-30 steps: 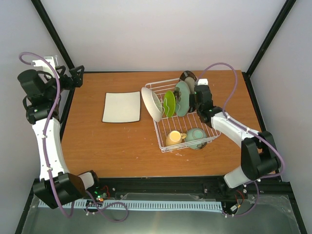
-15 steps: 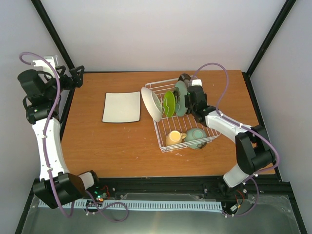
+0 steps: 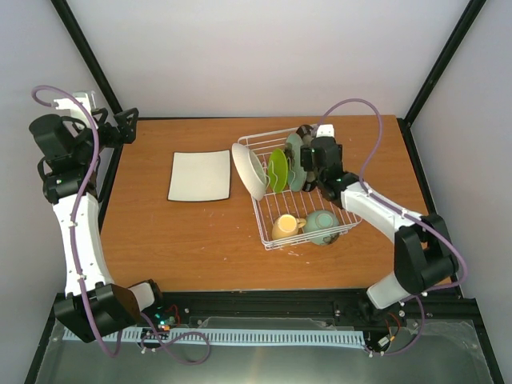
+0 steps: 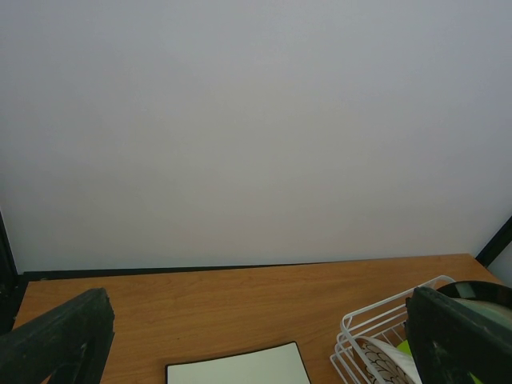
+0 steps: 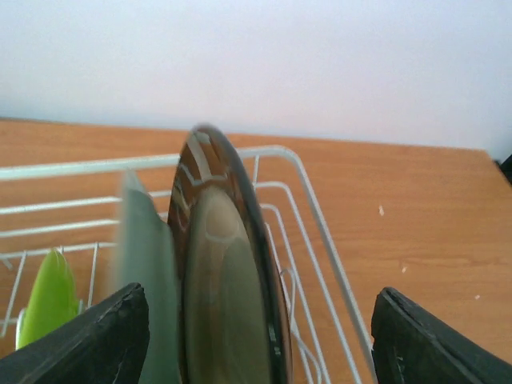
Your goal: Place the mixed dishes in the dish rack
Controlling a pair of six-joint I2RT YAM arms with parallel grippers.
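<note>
The dish rack (image 3: 260, 214) stands right of centre. On edge in its prongs stand a white petal-patterned plate (image 3: 250, 170), a lime green plate (image 3: 278, 170), a pale teal plate (image 3: 297, 160) and a dark striped-rim plate (image 3: 304, 130). A yellow mug (image 3: 284, 226) and a mint-green bowl (image 3: 322, 226) lie in its near end. The square white plate (image 3: 200, 176) lies flat on the table. My right gripper (image 3: 310, 160) is open, its fingers (image 5: 436, 340) wide on either side of the dark plate (image 5: 228, 288) without touching it. My left gripper (image 3: 128, 126) is open, high at the far left corner.
The left wrist view shows the square plate (image 4: 236, 368) below and the rack's far corner (image 4: 376, 328) at the right. The black frame posts and grey walls close in the table's back and sides. Brown table (image 3: 184, 232) lies between the rack and the left arm.
My right gripper has opened and let go of the dark striped-rim plate, which now stands in the rack behind the teal plate. The left arm has not moved.
</note>
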